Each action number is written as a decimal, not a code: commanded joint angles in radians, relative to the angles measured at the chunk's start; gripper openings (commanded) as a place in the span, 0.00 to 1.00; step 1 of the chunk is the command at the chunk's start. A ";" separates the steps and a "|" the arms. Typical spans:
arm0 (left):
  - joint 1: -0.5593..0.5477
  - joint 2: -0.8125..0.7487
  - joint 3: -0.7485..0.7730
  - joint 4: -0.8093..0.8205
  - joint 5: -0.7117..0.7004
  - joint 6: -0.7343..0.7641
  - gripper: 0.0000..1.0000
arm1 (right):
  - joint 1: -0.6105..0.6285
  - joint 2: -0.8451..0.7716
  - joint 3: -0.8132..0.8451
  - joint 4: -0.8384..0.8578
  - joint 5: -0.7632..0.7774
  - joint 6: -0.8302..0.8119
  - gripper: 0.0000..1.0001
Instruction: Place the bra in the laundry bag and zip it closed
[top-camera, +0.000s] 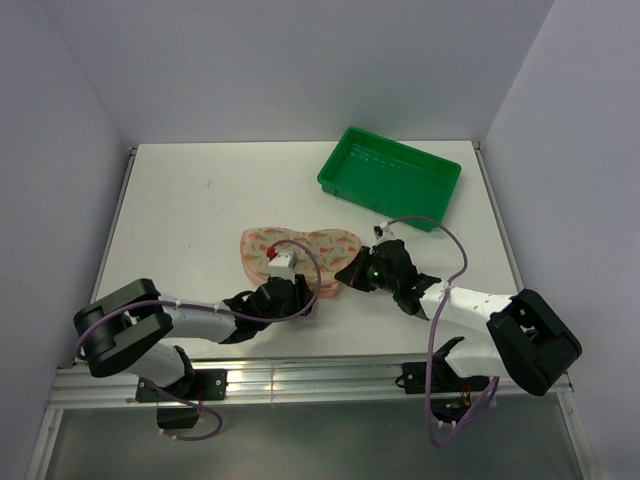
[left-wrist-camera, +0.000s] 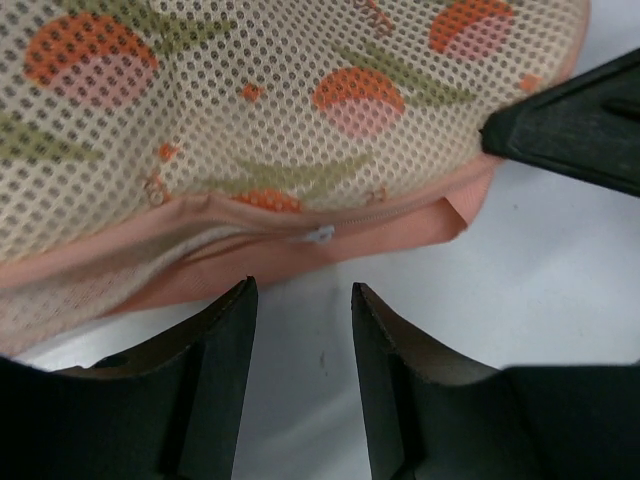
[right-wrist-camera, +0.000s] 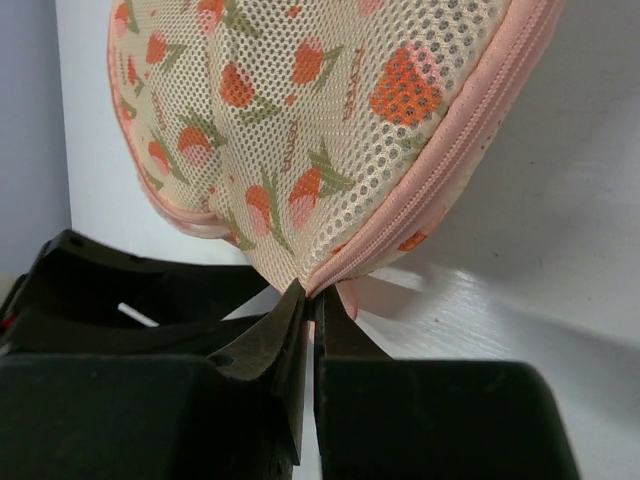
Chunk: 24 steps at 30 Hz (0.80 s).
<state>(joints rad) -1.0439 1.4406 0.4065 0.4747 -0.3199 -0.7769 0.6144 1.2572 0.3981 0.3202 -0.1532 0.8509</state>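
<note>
The laundry bag (top-camera: 300, 245) lies flat near the middle of the white table (top-camera: 180, 220), its two rounded halves side by side, well apart from the green tray (top-camera: 390, 178) that sits toward the far right corner. The left gripper (top-camera: 298, 290) is at the bag's near edge and the right gripper (top-camera: 348, 272) at its near right corner, so the two arms meet on the bag from either side. In the left wrist view the left gripper (left-wrist-camera: 300, 290) is released: its two dark fingers (left-wrist-camera: 225, 350) stand apart over bare table just short of the bag (left-wrist-camera: 250, 110), touching nothing. A small pale zip pull (left-wrist-camera: 320, 235) rests on the pink rim just beyond the gap between them. A black part of the other arm reaches in from the right at the bag's corner. In the right wrist view the right gripper (right-wrist-camera: 310, 295) is clenched on the bag (right-wrist-camera: 300, 110). Its fingertips (right-wrist-camera: 285, 320) are pressed together and pinch the pink edge where the mesh comes to a point, lifting that corner a little off the table. The zip (right-wrist-camera: 470, 130) runs along the rim above that grip with its teeth meshed. What is inside cannot be made out through the printed mesh.
</note>
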 joint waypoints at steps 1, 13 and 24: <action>0.013 0.058 0.048 0.129 -0.001 0.048 0.49 | -0.001 -0.004 -0.011 0.065 -0.029 -0.013 0.00; 0.028 0.142 0.069 0.219 -0.096 0.083 0.60 | -0.001 -0.008 -0.062 0.111 -0.092 -0.003 0.00; 0.028 0.139 0.069 0.239 -0.079 0.087 0.14 | -0.001 -0.035 -0.087 0.106 -0.089 0.002 0.00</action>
<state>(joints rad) -1.0214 1.5818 0.4549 0.6502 -0.3744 -0.6994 0.6144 1.2522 0.3218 0.4057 -0.2268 0.8555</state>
